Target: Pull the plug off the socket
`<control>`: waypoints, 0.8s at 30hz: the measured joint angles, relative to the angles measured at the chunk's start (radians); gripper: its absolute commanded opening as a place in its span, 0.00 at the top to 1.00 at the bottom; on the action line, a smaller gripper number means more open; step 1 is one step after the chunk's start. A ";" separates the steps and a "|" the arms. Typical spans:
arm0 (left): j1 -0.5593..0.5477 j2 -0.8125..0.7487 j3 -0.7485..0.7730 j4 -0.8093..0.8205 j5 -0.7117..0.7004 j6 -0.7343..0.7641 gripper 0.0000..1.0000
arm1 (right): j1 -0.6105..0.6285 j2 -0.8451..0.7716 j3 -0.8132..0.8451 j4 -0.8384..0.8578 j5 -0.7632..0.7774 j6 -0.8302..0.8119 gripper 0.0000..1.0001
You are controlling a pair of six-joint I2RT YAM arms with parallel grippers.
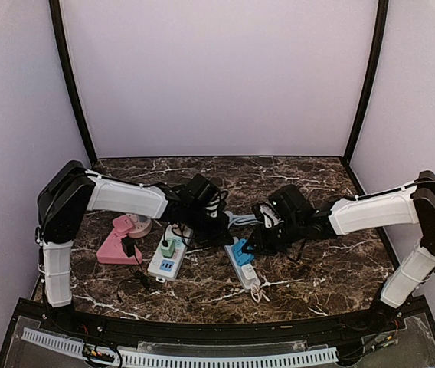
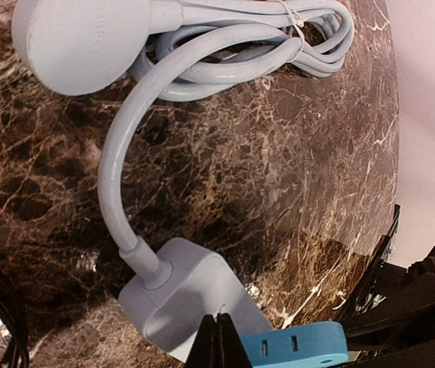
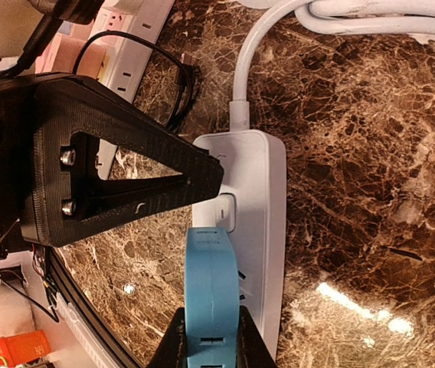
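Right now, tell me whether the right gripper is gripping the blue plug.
Yes, the right gripper clamps the blue plug from both sides.

The blue plug runs off the right wrist view's bottom edge, its prongs hidden in the white power strip.

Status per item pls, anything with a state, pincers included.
left pincer: shut, tips on the power strip
right pincer: shut on the blue plug
blue plug: on the power strip; seated or not, unclear
cord: coiled and tied
second strip: green plug in it
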 measured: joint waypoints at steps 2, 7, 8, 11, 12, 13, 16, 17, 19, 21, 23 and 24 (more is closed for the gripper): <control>0.000 0.002 0.005 -0.017 -0.006 0.003 1.00 | 0.001 0.000 0.000 0.000 0.003 0.003 1.00; -0.002 0.013 0.033 -0.064 -0.027 0.018 1.00 | 0.002 0.000 0.000 0.002 0.004 0.011 1.00; -0.003 0.019 0.047 -0.080 -0.032 0.022 1.00 | 0.002 0.000 0.001 0.002 0.004 0.012 1.00; -0.005 0.036 0.080 -0.109 -0.043 0.033 1.00 | 0.002 0.000 0.004 0.000 0.003 0.020 1.00; -0.005 0.040 0.088 -0.116 -0.046 0.035 1.00 | 0.002 0.000 0.004 -0.001 0.002 0.025 1.00; -0.006 0.043 0.093 -0.122 -0.048 0.038 1.00 | 0.002 0.001 0.005 0.000 0.000 0.028 1.00; -0.009 0.048 0.105 -0.137 -0.055 0.045 1.00 | -0.002 0.002 0.005 0.002 -0.008 0.045 1.00; -0.009 0.048 0.106 -0.141 -0.057 0.046 1.00 | -0.005 0.003 0.004 0.005 -0.015 0.053 1.00; -0.011 0.048 0.111 -0.150 -0.063 0.050 1.00 | -0.015 0.007 0.002 0.017 -0.037 0.072 1.00; -0.013 0.048 0.113 -0.155 -0.070 0.052 1.00 | -0.027 0.011 0.002 0.026 -0.062 0.087 1.00; -0.015 0.048 0.115 -0.161 -0.077 0.053 1.00 | -0.035 0.014 0.002 0.030 -0.080 0.098 1.00; -0.016 0.048 0.116 -0.164 -0.081 0.053 1.00 | -0.037 0.016 0.002 0.032 -0.085 0.101 1.00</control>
